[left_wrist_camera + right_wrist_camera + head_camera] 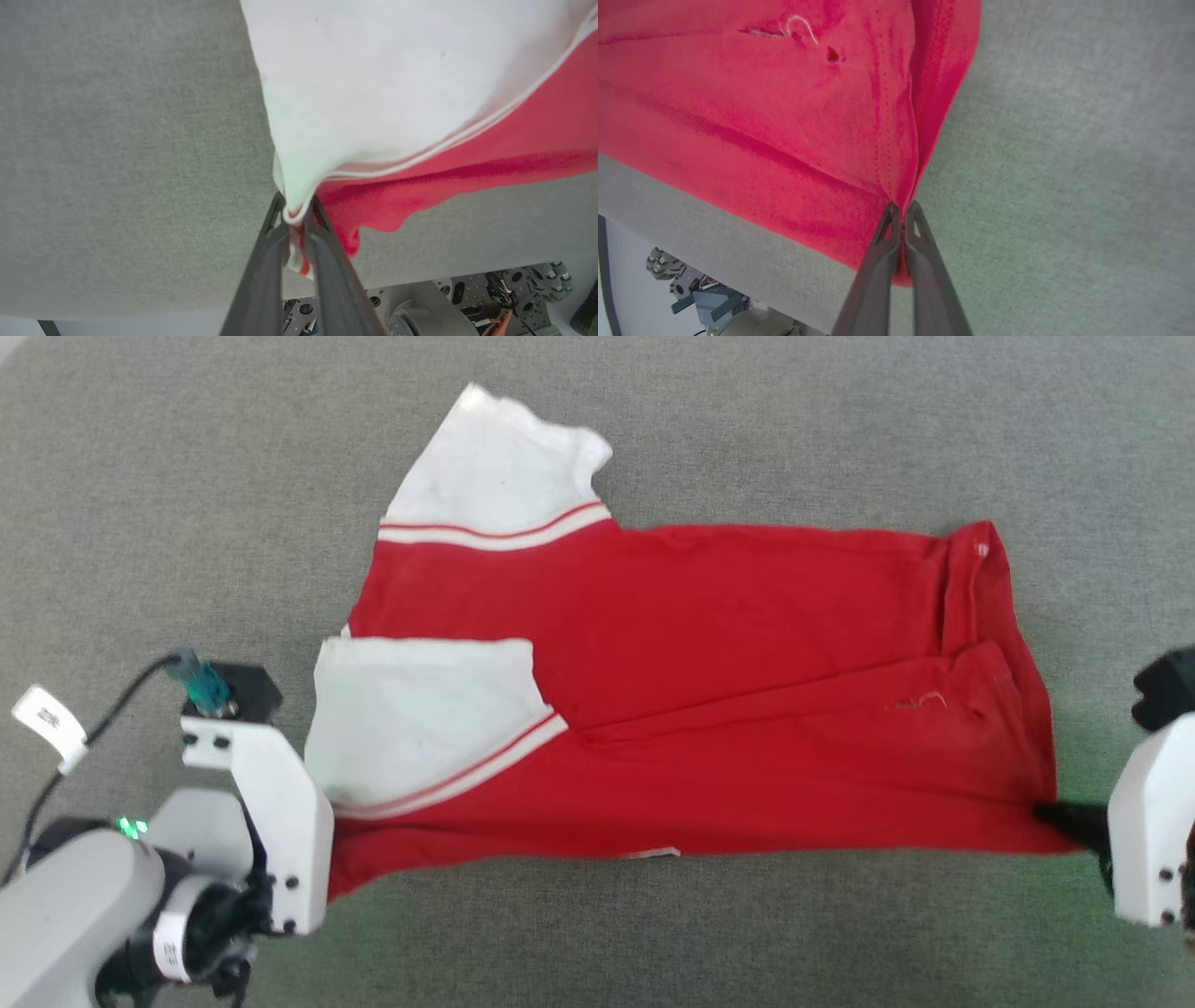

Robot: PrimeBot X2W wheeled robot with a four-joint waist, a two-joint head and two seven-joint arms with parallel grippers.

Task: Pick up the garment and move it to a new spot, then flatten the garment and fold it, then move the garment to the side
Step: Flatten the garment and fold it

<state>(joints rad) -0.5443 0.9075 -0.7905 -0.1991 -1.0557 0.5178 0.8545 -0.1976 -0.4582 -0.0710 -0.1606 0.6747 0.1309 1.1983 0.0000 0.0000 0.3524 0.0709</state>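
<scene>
Nearest the robot, along the front edge of the grey table (840,429), noted left gripper (296,205) clamped shut on the shirt (728,644) at its sleeve-end corner, and right gripper (903,210) pinched tight on the red hem-end corner, near edge of cloth drawn between the two. Observed shirt lying sideways across the table, red body uppermost with a creased fold running through it, near sleeve (420,709) turned over onto the left part. Recorded far sleeve (495,467), white with red-striped trim, lying flat at the far left.
</scene>
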